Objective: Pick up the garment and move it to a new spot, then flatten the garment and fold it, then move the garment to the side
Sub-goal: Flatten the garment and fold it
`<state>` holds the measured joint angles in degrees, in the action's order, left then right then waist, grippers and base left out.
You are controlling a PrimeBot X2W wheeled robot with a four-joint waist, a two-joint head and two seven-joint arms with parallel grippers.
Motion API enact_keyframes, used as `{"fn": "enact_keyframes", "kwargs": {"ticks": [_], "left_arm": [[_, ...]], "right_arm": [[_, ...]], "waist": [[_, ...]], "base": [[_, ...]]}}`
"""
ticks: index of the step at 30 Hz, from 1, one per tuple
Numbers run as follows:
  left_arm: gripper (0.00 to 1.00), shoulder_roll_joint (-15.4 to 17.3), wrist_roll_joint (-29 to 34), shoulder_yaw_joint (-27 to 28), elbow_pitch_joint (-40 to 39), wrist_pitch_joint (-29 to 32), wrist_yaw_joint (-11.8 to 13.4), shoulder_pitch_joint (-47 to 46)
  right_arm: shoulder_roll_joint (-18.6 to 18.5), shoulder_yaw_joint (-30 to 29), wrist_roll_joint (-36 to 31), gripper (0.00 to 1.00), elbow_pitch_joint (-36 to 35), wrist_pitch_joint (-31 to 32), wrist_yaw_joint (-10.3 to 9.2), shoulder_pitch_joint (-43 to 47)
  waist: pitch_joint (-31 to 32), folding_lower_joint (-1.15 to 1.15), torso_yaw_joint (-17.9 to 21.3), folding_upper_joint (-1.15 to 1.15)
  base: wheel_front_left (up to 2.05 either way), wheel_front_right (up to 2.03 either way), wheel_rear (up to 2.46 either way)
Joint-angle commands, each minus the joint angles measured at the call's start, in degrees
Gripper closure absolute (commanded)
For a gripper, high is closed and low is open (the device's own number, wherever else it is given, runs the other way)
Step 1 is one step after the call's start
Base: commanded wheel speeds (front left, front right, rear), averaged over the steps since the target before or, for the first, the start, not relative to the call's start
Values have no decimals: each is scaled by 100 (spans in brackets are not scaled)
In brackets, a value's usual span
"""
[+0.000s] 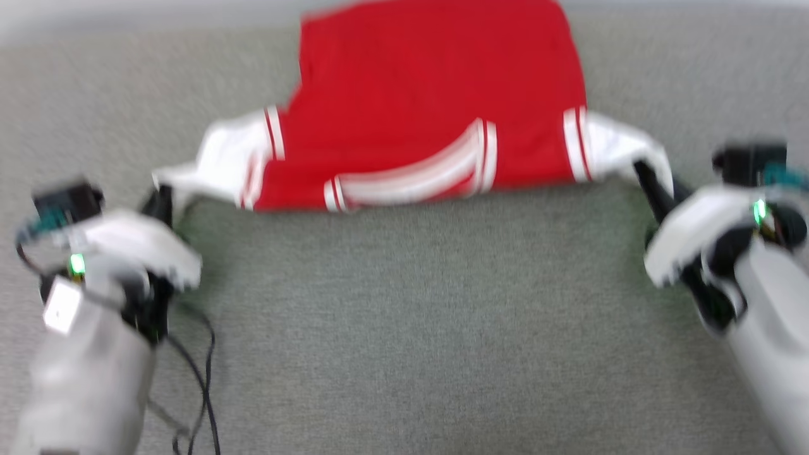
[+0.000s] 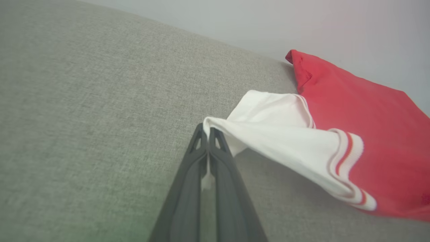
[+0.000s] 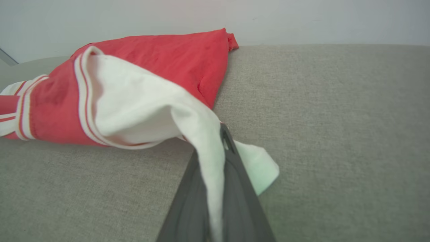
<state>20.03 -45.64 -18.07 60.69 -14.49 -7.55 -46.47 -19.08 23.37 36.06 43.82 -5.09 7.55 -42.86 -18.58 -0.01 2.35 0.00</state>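
- jersey (image 1: 430, 107) is on the grey woven surface (image 1: 404, 328). Red body lies mostly flat, far hem up by the back edge near the pale wall (image 3: 302, 20), striped neckband (image 1: 411, 180) on the near side facing the bot. No numerals on the face that's up.
- left gripper (image 2: 208, 129): fingers pinched tight on the tip of the white left sleeve (image 2: 278, 134), cloth caught right btwn them.
- right gripper (image 3: 221, 134): same deal, clamped on the right sleeve (image 3: 141, 104), w/ a flap of white draped over the fingers and spilling out one side.
- both sleeves are lifted a bit off the surface and stretched outward, so imo this is the flatten step, spreading it by the sleeves.
- to do it well: pull both sides evenly, outward + slightly toward the bot, low over the surface. Uneven tug = body skews.
- fabric looks thin and the grip is only on the sleeve ends, so go gentle. A hard yank prob slips a sleeve out, or stretches it w/o shifting the body.
- watch the far corner (image 2: 297, 64) on the left side, it looks tucked under. Needs tension along that edge or a separate smoothing pass.
- lay the sleeves down flat out to the sides before letting go. Dropped from height they'd likely curl back.
- head view's blurry, so fine wrinkles on the body: can't tell.
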Motion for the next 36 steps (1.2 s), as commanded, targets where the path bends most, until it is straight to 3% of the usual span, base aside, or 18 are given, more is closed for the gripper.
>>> {"fn": "enact_keyframes", "kwargs": {"ticks": [1, 5, 9, 20, 24, 25, 26, 27, 28, 31, 36], "left_arm": [[100, 132, -68, 40, -166, -56, 16, 458], [100, 208, -63, 64, -572, -76, 17, 1328], [100, 279, 61, 47, -943, -81, 202, 1921], [100, 175, -153, 166, -2437, 44, 973, 4191], [100, 178, -182, 162, -3007, 105, 1215, 4715], [100, 181, -180, 155, -3130, 124, 1266, 4801], [100, 174, -163, 138, -3285, 139, 1325, 4878], [100, 179, -134, 121, -3436, 150, 1375, 4929], [100, 203, -95, 103, -3570, 152, 1405, 4971], [100, 221, -19, 38, -3962, 198, 1493, 5001], [100, 210, 158, -94, -4614, 284, 1686, 4834]], "right_arm": [[-223, -26, 40, 100, -146, -86, -13, 427], [-357, -240, 105, 100, -457, -106, -16, 1348], [-369, -492, 101, 100, -739, -7, -20, 2037], [389, -1849, -290, 100, -1876, 385, -20, 4473], [788, -2297, -599, 58, -2291, 564, -19, 5121], [880, -2364, -656, 55, -2402, 614, -19, 5220], [963, -2423, -728, 38, -2512, 670, -17, 5305], [1020, -2457, -791, 7, -2632, 724, -13, 5377], [1073, -2474, -836, 0, -2753, 772, -14, 5408], [1155, -2543, -878, 0, -3184, 802, -9, 5397], [965, -2947, -920, 0, -3732, 927, -9, 5012]], "waist": [[563, 1, -64, 0], [988, 1, -143, 0], [1246, 1, -202, 0], [1824, 1, -289, 0], [1872, 1, -309, 0], [1878, 1, -313, 0], [1884, 1, -318, 0], [1875, 1, -328, 0], [1862, 1, -337, 0], [1795, 1, -410, 0], [1590, 1, -607, 0]], "base": [[0, 0, 0], [0, 0, 0], [0, 0, 0], [0, 0, 0], [0, 0, 0], [0, 0, 0], [0, 0, 0], [0, 0, 0], [0, 0, 0], [0, 0, 0], [0, 0, 0]]}}
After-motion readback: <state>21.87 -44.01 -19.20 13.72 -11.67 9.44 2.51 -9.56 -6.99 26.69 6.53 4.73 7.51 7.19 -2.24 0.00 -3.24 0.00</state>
